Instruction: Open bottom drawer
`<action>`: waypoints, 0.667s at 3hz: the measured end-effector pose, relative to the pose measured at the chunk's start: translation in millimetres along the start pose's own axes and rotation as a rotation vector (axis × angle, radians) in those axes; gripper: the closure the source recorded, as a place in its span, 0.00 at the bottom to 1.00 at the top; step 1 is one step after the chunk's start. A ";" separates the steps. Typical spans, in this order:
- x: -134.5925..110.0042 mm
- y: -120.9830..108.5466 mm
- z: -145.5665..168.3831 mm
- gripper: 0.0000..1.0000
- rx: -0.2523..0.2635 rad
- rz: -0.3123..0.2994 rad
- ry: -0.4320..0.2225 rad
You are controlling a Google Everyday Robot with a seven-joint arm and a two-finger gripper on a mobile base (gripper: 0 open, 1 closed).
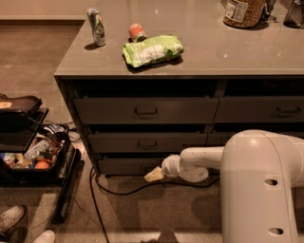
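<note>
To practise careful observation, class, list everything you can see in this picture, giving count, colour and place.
can: one, silver-green, upright, countertop left
orange item: one, behind the bag
bag: one, green, countertop middle
jar: one, labelled, countertop far right
bottom drawer: one, grey-brown, lowest of left stack
cable: one, black, floor below bottom drawer
case: one, black, cluttered, floor left
shoes: two, white, bottom-left corner
arm: one, white, low, right foreground
pincer: one, cream, at bottom drawer's front
</note>
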State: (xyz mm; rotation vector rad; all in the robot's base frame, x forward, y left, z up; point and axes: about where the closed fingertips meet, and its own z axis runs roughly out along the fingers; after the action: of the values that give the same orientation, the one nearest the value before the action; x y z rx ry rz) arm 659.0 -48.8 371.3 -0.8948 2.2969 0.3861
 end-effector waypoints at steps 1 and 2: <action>1.5 1.3 4.8 0.00 -0.065 0.008 -0.034; -7.9 18.6 5.4 0.00 -0.139 0.009 -0.059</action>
State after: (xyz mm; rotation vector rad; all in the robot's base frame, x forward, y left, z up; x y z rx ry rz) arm 653.2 -28.9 373.2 -0.9286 2.2420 0.5745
